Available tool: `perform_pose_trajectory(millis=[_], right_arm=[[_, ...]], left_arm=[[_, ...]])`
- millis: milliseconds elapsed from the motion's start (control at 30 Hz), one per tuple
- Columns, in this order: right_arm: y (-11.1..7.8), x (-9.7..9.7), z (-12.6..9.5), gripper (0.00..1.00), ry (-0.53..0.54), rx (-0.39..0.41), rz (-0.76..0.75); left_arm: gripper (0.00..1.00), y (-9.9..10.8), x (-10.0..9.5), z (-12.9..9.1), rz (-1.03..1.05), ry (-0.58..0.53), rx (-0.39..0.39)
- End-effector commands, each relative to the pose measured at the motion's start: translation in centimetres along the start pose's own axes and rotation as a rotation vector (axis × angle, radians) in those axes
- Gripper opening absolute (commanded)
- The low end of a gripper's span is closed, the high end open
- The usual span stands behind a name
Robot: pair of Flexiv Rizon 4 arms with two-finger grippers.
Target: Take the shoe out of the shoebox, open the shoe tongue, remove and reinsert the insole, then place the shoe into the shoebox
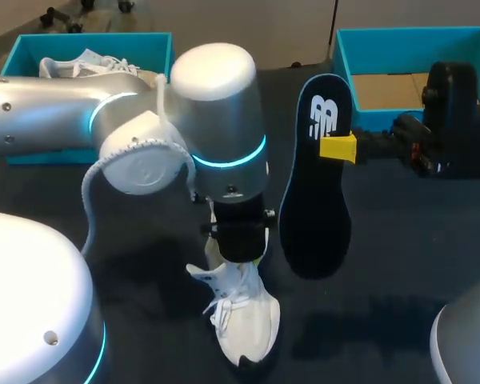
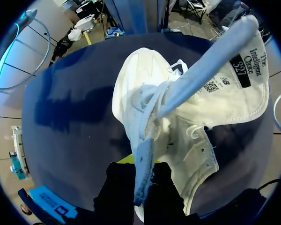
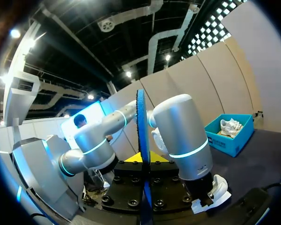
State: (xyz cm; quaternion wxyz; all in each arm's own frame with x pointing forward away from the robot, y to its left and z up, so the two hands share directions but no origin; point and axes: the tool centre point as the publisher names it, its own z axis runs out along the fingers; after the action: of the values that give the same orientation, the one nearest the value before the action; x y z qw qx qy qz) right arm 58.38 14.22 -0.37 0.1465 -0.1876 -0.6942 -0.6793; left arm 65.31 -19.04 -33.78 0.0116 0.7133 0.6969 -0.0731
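**Stage: insole out, reinsertion pending.** White lace-up sports shoe (image 1: 244,320) on the dark table (image 1: 400,264), toe toward the robot's side, tongue (image 2: 234,89) folded back, mouth wide open. Left gripper (image 2: 139,185) above the front of the mouth, apparently closed on the edge of the side flap by the laces, running between its fingers. Long black foam insole with a white logo (image 1: 316,184) in the air just beside the left arm, clear of the table, clamped edge-on by the right gripper (image 1: 340,148) near the logo end. Free lower end probably the toe end. Open teal shoebox with a cardboard floor (image 1: 344,48) at the far right, well apart from the shoe.

**For a clean reinsertion:**
- Hold the side flap steady and the tongue back.
- Bring the free end of the insole down to the mouth, logo side up.
- Feed at a shallow angle toward the toe, clear of the loose laces (image 1: 216,308).
- Release only with the heel end seated flat, not curled against the collar.
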Motion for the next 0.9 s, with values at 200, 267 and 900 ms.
perform_pose_trajectory(millis=[200,267,900], right_arm=[[0.0,-0.1,0.2,0.00,0.000,0.002,0.002],[0.0,-0.1,0.2,0.00,0.000,0.002,0.002],[0.0,-0.1,0.2,0.00,0.000,0.002,0.002]], left_arm=[[0.00,-0.7,-0.7,1.8,0.014,0.034,0.005],[0.00,-0.7,-0.7,2.2,0.016,0.041,0.015],[0.00,0.3,-1.7,4.1,0.027,0.046,-0.018]])
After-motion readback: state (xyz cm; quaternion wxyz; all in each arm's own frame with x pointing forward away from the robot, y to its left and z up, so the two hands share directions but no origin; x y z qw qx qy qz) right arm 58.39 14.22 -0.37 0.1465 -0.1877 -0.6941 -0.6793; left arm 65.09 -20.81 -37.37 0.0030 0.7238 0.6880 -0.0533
